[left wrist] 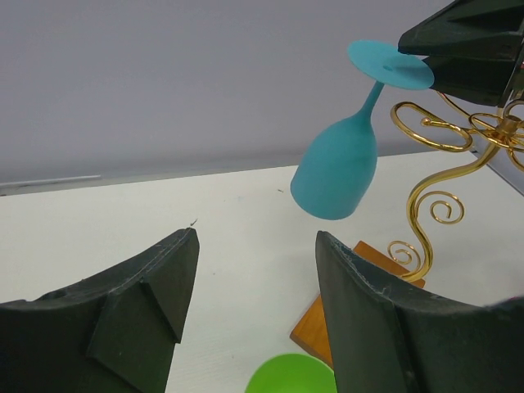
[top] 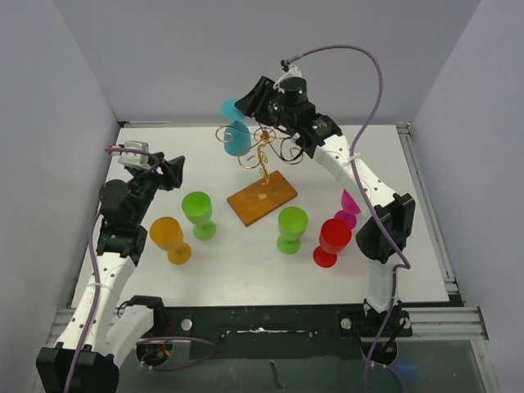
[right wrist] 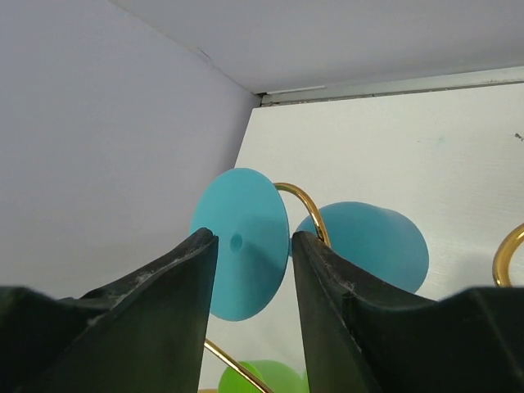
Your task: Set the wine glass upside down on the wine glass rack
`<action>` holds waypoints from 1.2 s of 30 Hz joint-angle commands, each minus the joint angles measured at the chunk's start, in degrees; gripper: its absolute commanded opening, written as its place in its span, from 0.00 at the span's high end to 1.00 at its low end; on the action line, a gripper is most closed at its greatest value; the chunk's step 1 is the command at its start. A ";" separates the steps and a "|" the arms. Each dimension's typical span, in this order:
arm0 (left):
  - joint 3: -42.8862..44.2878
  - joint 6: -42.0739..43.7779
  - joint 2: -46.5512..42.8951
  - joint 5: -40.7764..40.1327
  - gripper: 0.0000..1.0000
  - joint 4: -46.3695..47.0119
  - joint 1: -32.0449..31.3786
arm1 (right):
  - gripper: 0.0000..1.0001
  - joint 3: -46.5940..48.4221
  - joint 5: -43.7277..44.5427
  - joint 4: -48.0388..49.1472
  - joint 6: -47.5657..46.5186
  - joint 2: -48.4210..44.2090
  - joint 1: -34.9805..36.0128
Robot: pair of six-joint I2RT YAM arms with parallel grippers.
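A teal wine glass (top: 237,137) hangs upside down, a little tilted, with its stem in a left scroll arm of the gold wire wine glass rack (top: 264,155). The rack's wooden base (top: 262,197) lies mid-table. My right gripper (top: 246,103) is open just behind the glass's round foot (right wrist: 241,246), its fingers apart and not gripping it; the bowl (right wrist: 372,241) and a gold wire (right wrist: 307,201) show beyond. My left gripper (top: 173,172) is open and empty at the table's left. From there it faces the glass (left wrist: 336,168) and rack (left wrist: 426,205).
Standing on the table in front of the rack are two green glasses (top: 197,214) (top: 291,228), an orange one (top: 170,239) and a red one (top: 333,241). A pink glass (top: 350,205) stands by the right arm. Grey walls close in behind and at both sides.
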 commanded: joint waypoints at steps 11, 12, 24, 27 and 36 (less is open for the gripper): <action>9.61 -0.68 -0.13 0.42 0.37 -8.43 -0.33 | 0.35 0.36 2.50 0.58 -4.80 -9.21 0.35; 10.55 -0.69 -0.01 0.47 0.34 -9.47 -0.35 | 0.34 0.14 1.15 1.01 -4.98 -9.72 -0.08; 12.87 0.10 -4.15 7.47 0.33 -12.95 -0.33 | 0.30 -21.95 5.10 4.07 -15.53 -32.08 -4.28; 12.42 0.48 -4.36 12.62 0.33 -12.00 -0.41 | 0.32 -31.37 12.07 2.11 -17.52 -40.96 -5.26; 8.51 -1.01 -4.05 21.11 0.33 -5.06 -0.59 | 0.34 -48.50 34.60 -11.84 -18.84 -54.52 -6.62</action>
